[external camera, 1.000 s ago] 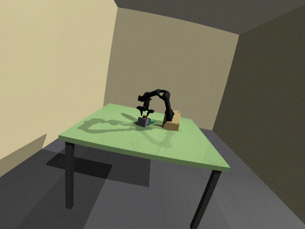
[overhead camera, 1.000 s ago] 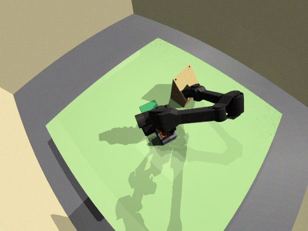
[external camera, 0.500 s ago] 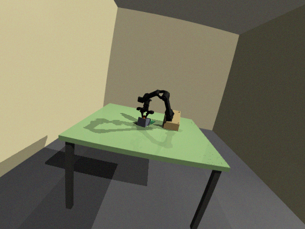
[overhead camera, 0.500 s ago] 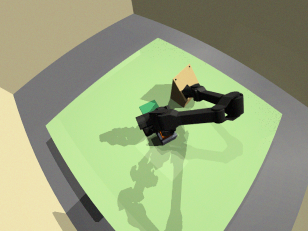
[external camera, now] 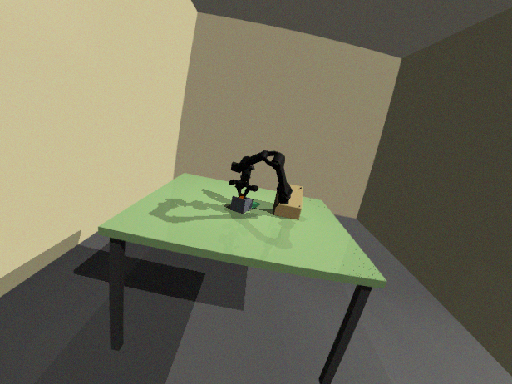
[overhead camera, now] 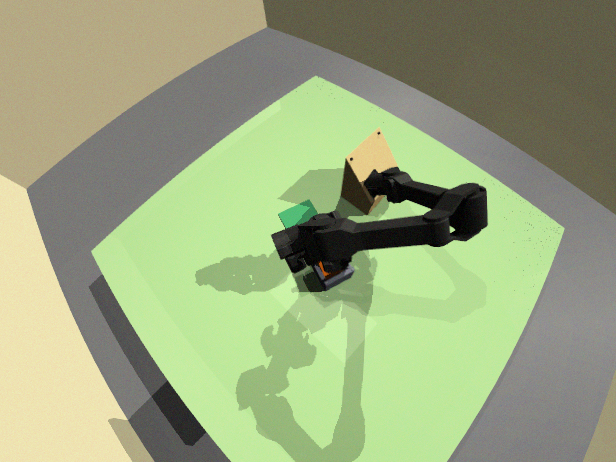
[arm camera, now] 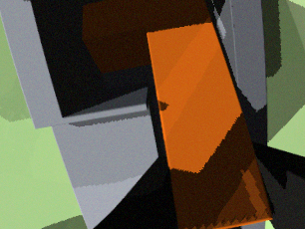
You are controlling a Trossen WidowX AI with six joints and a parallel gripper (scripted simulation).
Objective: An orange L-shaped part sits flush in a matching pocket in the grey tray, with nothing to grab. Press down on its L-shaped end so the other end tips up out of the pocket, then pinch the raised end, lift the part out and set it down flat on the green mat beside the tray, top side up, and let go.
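The orange part (overhead camera: 324, 273) (arm camera: 191, 95) is tipped in the grey tray (overhead camera: 340, 279) (external camera: 240, 204) (arm camera: 107, 159). Its long bar slants up toward the wrist camera, and its L-shaped end lies low and dark in the pocket. My gripper (external camera: 242, 196) (arm camera: 205, 158) points down over the tray and is shut on the raised end of the bar, one finger on each side. In the top view the arm hides the fingertips. The green mat (overhead camera: 297, 215) (external camera: 257, 205) lies beside the tray, partly behind the arm.
The wooden block (overhead camera: 375, 150) (external camera: 288, 211) at the arm's base stands on the light green table (overhead camera: 200, 200) (external camera: 199, 233), beyond the mat from the tray. The arm arches over from the block, with its shadows across the table.
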